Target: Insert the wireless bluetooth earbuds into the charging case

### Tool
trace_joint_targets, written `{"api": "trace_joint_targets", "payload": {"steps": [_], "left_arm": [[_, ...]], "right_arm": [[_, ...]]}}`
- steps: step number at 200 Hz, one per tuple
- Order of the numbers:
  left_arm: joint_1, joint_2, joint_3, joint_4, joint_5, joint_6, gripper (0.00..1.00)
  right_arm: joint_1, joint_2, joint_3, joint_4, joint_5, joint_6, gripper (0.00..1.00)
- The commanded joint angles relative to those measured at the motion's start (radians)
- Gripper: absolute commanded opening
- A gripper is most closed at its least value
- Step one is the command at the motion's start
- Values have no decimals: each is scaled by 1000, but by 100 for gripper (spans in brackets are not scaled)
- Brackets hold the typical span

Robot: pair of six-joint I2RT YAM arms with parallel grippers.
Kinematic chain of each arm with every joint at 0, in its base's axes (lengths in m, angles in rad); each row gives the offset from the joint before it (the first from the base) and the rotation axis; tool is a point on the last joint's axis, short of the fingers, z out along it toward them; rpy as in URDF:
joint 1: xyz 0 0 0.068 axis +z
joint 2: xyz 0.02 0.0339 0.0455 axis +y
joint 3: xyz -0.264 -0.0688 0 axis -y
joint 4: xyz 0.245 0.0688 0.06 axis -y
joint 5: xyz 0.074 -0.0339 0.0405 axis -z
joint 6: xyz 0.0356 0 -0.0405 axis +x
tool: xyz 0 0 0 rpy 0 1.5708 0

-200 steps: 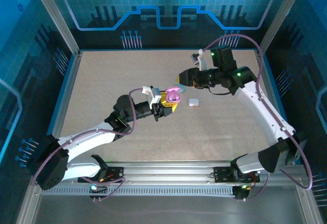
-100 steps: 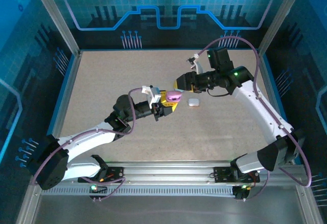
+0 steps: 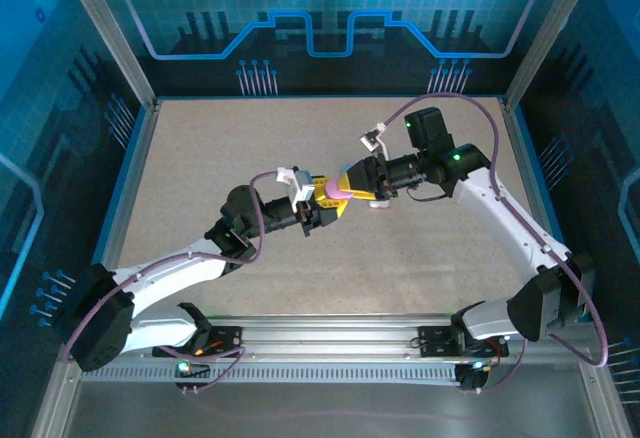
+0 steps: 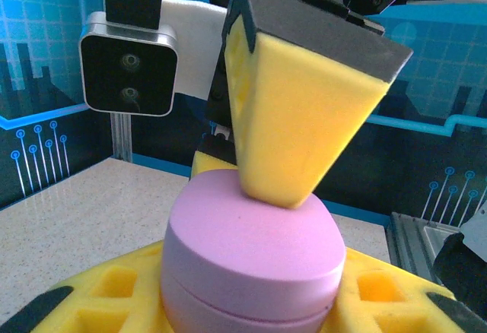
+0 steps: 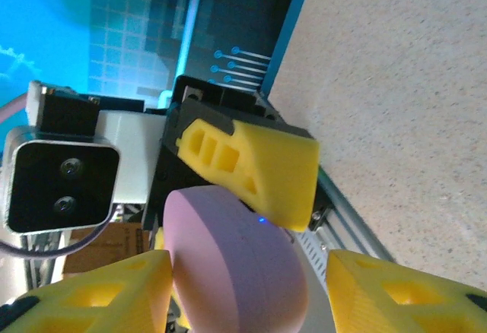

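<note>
Left arm (image 3: 180, 268): reaches from the near-left corner toward the middle of the desk (image 3: 200, 158).
Left fingers (image 4: 106, 291): narrow and clamped on the charging case, with one yellow foam pad at each side of its lower half.
Charging case (image 4: 251, 249): held off the desk surface near mid-desk, between the two arms.
Case appearance: pale purple, matte, rounded like a pebble, with a gently domed top. The lid is down, and a thin seam runs round the body below it.
Case marking: one small blue dot (image 5: 261, 219) on its side, seen from the right wrist.
Right fingers (image 5: 99, 299): parted, one on either side of the case. A gap shows between the case and the pad on the right of that view. From the left wrist, one pad's tip rests on the far edge of the lid.
Right arm (image 3: 510, 228): comes in from the near-right corner, its wrist just beside the case.
Desk surface: speckled beige.
</note>
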Motion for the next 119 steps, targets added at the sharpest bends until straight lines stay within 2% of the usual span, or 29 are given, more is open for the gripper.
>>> {"api": "trace_joint_targets", "payload": {"steps": [1, 34, 82, 119], "left_arm": [[-6, -21, 41, 63, 13, -17, 35], [-6, -17, 45, 62, 21, -19, 36], [-5, -8, 51, 32, 19, -6, 37], [-6, -8, 47, -4, -3, 20, 41]], "right_arm": [[-8, -8, -15, 56, -80, 34, 53], [-7, 9, -36, 101, -97, 66, 44], [-26, 14, -60, 130, -80, 100, 21], [-49, -11, -91, 187, -61, 148, 15]]}}
